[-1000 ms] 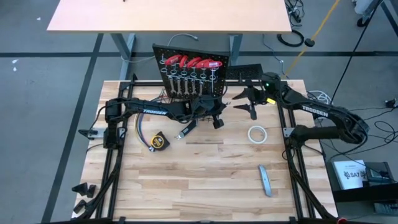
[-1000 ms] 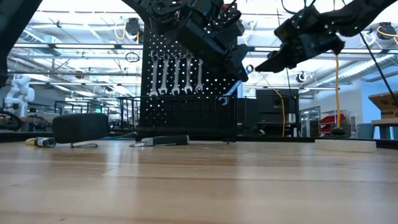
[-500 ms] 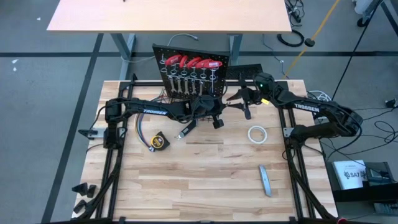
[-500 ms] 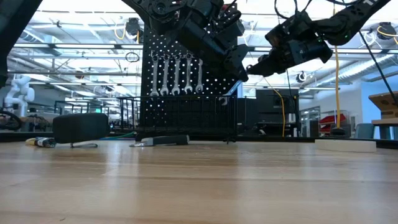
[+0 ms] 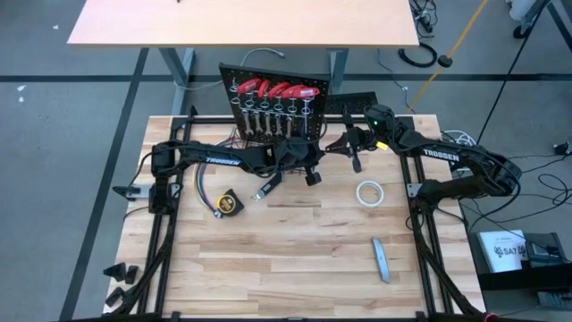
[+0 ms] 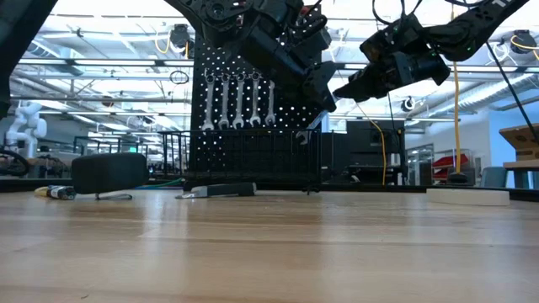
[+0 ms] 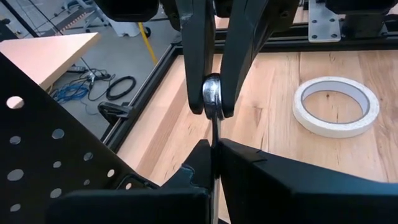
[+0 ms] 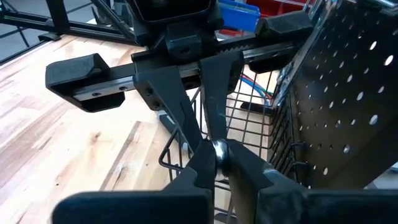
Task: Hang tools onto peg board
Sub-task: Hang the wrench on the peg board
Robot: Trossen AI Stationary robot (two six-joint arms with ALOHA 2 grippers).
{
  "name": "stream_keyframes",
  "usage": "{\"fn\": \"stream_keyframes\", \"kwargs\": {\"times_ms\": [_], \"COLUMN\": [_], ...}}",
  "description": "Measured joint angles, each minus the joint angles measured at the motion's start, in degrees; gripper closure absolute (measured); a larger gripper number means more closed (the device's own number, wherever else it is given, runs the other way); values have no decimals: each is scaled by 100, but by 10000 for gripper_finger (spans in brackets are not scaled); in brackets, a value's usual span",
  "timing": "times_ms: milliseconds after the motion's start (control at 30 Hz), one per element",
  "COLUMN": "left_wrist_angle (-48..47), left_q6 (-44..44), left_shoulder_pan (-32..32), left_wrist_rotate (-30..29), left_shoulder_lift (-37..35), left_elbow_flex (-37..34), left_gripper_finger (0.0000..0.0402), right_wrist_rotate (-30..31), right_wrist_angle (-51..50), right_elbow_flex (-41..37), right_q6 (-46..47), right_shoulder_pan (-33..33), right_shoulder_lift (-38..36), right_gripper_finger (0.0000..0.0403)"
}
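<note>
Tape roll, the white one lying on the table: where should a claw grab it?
Probably by its ring wall, from straight above: one finger in the hole, one outside. The white tape roll lies flat on the table, hole facing up, so the wall is open to pinch. Both the left claw and right claw are busy holding a wrench near the peg board.

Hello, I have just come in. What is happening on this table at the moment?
Both arms meet in front of the peg board. The left gripper and the right gripper each pinch an end of one silver wrench, held in the air beside the wire basket. Five wrenches hang already. The tape measure, tape roll and grey bar lie on the table.
</note>
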Motion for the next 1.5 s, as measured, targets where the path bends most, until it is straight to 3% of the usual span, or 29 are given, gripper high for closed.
{"fn": "stream_keyframes", "kwargs": {"times_ms": [167,400,600,967,1100,1500], "left_wrist_angle": [-55,-884,-1590,-2462,-2685,-3391], "left_q6": [-82,-353,-414,-846,-952,203], "left_shoulder_pan": [0,64,105,460,571,528], "left_wrist_rotate": [-187,-306,-246,1083,1255,1445], "left_shoulder_lift": [0,0,0,-11,-17,-40], "left_elbow_flex": [0,0,4,15,15,36], "left_gripper_finger": [348,295,292,290,290,290], "right_wrist_rotate": [101,390,635,679,681,747], "right_wrist_angle": [15,-18,-24,-7,-7,-3], "right_elbow_flex": [0,-2,-4,-4,-4,-4], "right_q6": [25,72,125,149,144,139], "right_shoulder_pan": [-11,-11,-9,-13,-11,-7], "right_shoulder_lift": [0,0,0,0,0,0], "right_gripper_finger": [390,390,390,390,390,390]}}
